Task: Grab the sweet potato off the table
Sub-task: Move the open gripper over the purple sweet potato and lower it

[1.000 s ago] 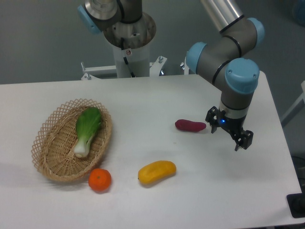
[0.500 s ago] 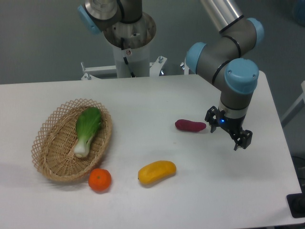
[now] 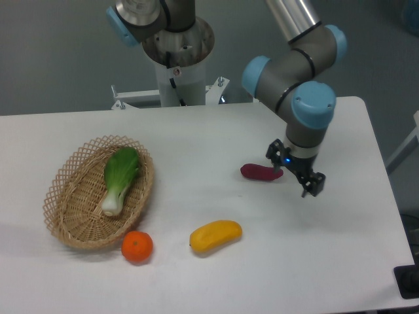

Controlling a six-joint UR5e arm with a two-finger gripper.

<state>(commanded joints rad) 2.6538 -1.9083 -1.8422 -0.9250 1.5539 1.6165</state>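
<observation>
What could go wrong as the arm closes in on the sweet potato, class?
1. The gripper sits at the sweet potato's right end rather than over its middle, so descending here may nudge or roll it across the table.
2. Closing on the tapered tip could let it slip from the fingers.

Legible text, labels, brands, numbers: none.

Only candidate marking: a small round red-and-white sticker [image 3: 175, 71] on the white robot base column [image 3: 183, 82], upper centre of the frame; too small to read, and whether it bears characters cannot be told.

Arm [image 3: 308, 104] housings, right of centre: plain grey and blue, no readable print.
</observation>
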